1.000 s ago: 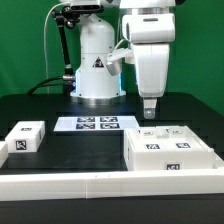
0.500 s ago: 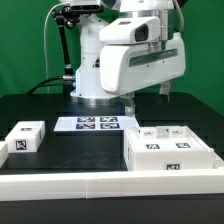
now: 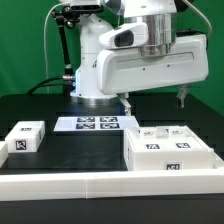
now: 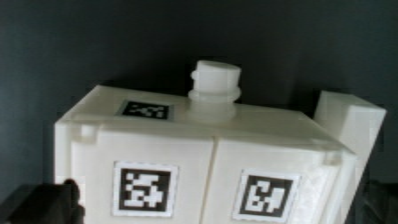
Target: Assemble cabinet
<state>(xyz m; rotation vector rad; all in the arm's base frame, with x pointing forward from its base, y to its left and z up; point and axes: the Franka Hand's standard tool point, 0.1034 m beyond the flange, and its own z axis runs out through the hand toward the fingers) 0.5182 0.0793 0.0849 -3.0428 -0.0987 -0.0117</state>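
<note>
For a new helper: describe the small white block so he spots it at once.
On the black table, find the flat marker board before the robot's base. The block lies alone at the exterior view's left of it. It is far smaller than the cabinet on the exterior view's right, and thick where the board is flat.
</note>
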